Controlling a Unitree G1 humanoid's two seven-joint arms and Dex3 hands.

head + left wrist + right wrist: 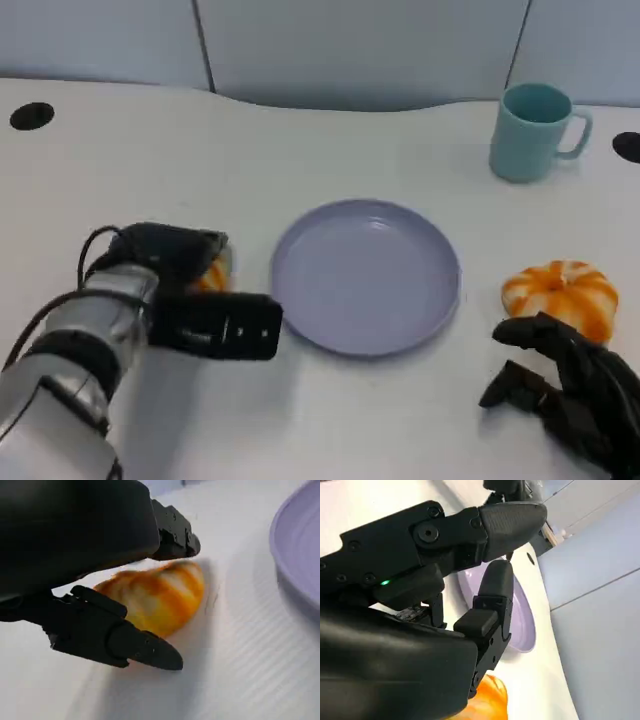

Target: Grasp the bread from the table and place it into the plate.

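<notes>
Your left hand, at the frame's left, brackets the bread without visibly clamping it — grip uncertain; bread on the desk, beside the plate. Right hand idles empty, fingers apart.

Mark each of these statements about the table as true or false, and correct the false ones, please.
1. The plate has nothing on it. True.
2. The cup stands on the plate. False: it stands on the table, beyond the plate on the robot's right.
3. The left hand is at a bread, with fingers on both sides of it. True.
4. That bread already lies in the plate. False: it is on the table beside the plate.
5. The right hand grips the second bread. False: it holds nothing and sits just in front of that bread.
</notes>
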